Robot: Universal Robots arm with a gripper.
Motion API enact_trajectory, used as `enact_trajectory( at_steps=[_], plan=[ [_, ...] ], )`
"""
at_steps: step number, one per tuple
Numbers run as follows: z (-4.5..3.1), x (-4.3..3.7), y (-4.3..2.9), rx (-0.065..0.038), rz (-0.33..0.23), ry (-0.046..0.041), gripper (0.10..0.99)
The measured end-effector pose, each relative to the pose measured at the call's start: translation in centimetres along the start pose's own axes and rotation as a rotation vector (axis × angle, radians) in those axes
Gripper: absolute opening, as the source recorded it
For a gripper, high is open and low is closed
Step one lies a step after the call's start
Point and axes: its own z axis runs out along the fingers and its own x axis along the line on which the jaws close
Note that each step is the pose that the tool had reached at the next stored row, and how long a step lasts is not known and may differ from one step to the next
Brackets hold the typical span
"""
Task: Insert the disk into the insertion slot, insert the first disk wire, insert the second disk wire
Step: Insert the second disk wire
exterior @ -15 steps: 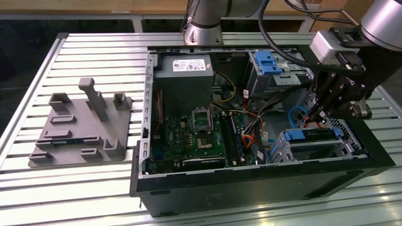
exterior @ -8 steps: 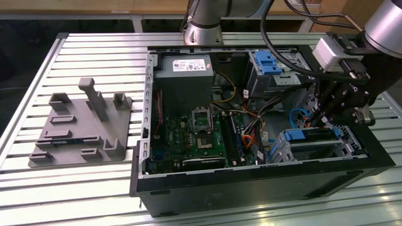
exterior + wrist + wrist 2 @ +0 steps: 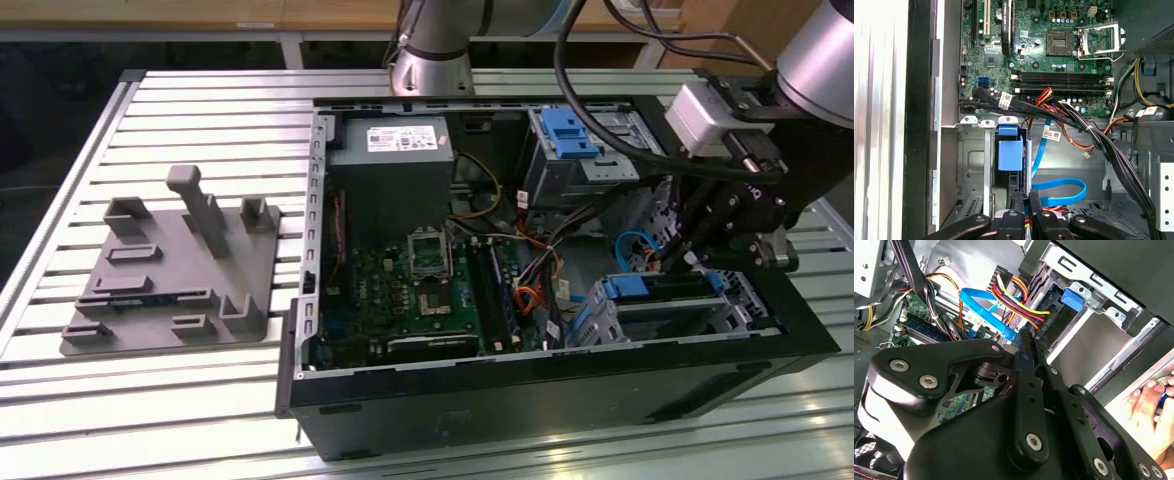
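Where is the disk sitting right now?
In the exterior view the disk sits in the insertion slot at the case's near corner on the exterior view's right, directly below the gripper; in the first wrist view its blue bracket shows beside the blue flat cable.

No legible text, brand, number or sign.
- Power supply [image 3: 390, 140], exterior view, well apart from the gripper [image 3: 694, 262]: white label, print too small to make out.
- Black cable bundle [image 3: 1019, 106], first wrist view, just beyond the gripper: small white tags [image 3: 1052, 134], markings unreadable.
- Motherboard [image 3: 1044, 50]: printed markings unreadable.
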Motion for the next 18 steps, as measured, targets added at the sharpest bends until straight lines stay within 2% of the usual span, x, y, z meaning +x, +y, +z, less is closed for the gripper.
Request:
enact_trajectory(
  at_steps=[18],
  plan=[
    [0.12,0.37,-0.10,0.000,0.015,-0.0006,0.161]
  ],
)
